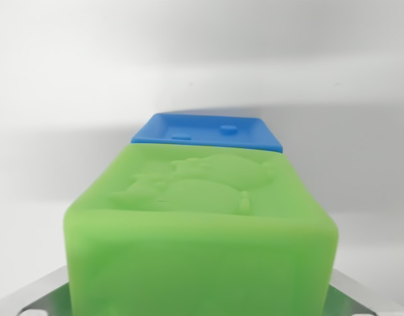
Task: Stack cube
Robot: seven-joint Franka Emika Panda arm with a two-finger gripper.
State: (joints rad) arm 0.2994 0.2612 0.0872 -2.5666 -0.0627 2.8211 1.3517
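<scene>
A large green cube [202,224] with a raised relief on one side face fills the lower half of the wrist view. Grey metal parts of my gripper [202,299] show at the bottom left and bottom right corners, pressed against the cube's two sides, so the gripper is shut on it. The cube hides the fingertips. Just beneath the green cube lies a blue cube [208,131], only one side face with small raised marks showing. I cannot tell whether the two cubes touch.
A plain white table surface [89,72] surrounds both cubes, crossed by soft grey shadows. No other objects are in view.
</scene>
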